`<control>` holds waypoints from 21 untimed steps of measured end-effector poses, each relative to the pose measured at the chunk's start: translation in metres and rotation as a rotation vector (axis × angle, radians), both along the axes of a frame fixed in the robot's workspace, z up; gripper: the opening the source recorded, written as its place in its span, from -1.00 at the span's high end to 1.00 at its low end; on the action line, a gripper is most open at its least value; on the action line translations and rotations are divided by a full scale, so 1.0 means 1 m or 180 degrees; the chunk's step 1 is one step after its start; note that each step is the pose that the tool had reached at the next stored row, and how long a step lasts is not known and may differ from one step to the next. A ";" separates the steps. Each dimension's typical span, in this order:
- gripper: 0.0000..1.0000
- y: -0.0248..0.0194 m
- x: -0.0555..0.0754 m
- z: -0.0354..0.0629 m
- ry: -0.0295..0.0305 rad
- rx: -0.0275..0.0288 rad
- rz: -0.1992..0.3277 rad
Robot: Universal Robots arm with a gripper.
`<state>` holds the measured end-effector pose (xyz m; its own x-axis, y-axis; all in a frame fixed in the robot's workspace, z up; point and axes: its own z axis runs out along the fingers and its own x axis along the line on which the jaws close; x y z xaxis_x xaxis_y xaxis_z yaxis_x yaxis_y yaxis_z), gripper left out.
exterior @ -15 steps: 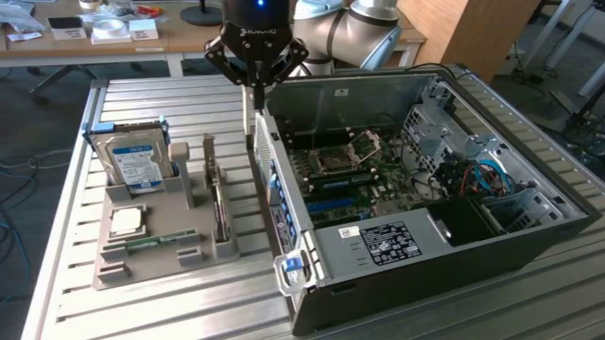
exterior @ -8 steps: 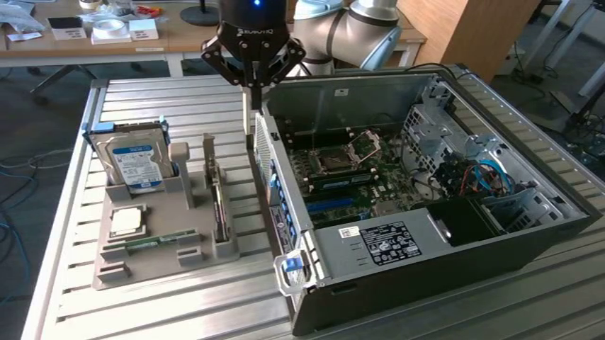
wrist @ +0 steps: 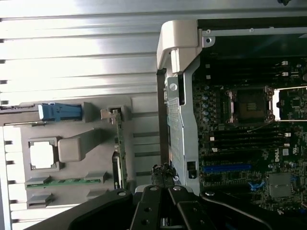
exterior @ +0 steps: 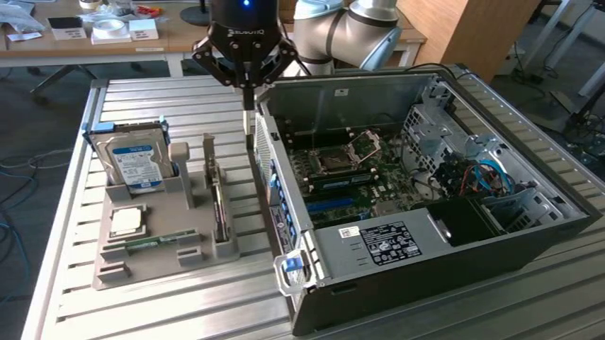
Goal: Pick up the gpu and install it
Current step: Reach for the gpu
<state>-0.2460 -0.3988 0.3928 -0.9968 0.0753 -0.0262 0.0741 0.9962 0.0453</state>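
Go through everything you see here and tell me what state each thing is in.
gripper, shut, holding nothing.
gpu, on edge in the gray holder, ungripped.
hard drive, upright in the gray holder.
CPU, flat in the gray holder.
computer case, on its side, panel off.
CPU socket, frame flipped open.

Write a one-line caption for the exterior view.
Shut claw hangs over the gap between the part tray, where the gpu stands on edge, and the open computer case.
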 end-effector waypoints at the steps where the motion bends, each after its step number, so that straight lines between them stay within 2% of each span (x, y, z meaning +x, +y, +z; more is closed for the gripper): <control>1: 0.79 0.0000 -0.001 0.0000 0.0000 0.0000 0.0000; 21: 0.79 0.0004 -0.007 0.0000 0.0000 0.0000 0.0000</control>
